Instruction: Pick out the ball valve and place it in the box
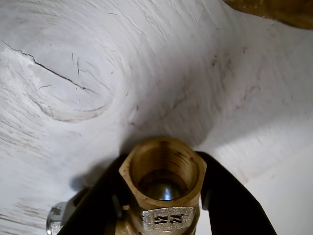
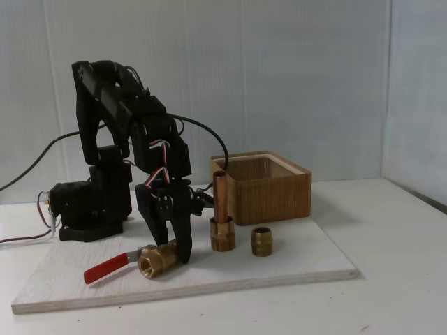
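A pale, plain wall is standing behind the scene in the fixed view, and a white table is carrying a whitewashed wooden board with visible grain and a dark crack in the wrist view.

The box is sitting at the back of the board, to the right of the arm in the fixed view. It is a square, open-topped box of layered light brown wood with rounded corners; from this low angle its floor cannot be made out.

In front of the box, an upright brass fitting with a copper pipe is standing on the board, and a short brass threaded nipple is standing just right of it, nearer the box's front wall.

The ball valve is resting on the board well apart from the box, to the left of the upright fitting. Its brass body is showing a round threaded opening with a hexagonal rim, a stamped band below it, and a shiny ball inside. Its flat red lever handle is pointing away from the box, toward the board's left front corner.

The black tool is closing around the valve body, its jaws pressing on either side of the hexagonal end.
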Robot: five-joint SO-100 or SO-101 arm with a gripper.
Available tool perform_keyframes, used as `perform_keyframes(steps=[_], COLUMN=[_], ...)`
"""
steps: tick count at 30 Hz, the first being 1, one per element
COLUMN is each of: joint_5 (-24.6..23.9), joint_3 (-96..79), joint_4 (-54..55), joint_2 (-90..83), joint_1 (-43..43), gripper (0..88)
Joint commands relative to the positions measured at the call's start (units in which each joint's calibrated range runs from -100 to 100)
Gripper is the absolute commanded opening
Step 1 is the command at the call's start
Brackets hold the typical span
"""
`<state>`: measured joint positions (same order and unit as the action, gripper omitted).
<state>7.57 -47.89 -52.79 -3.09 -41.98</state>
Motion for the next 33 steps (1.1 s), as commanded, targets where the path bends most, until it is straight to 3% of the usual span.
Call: perform_keyframes(steps=[1, 12, 15, 33], joint_5=[0.1, 0.2, -0.1, 0.0], joint_3=[-1.3, -1.3, -0.5, 3.8], joint_4=[-1.1, -1.8, -4.3, -8.3], joint_2=[2.2, 2.2, 2.2, 1.4], joint_1=[0.2, 1.1, 1.4, 2.8], gripper=[8.6, 7.6, 0.0, 0.7])
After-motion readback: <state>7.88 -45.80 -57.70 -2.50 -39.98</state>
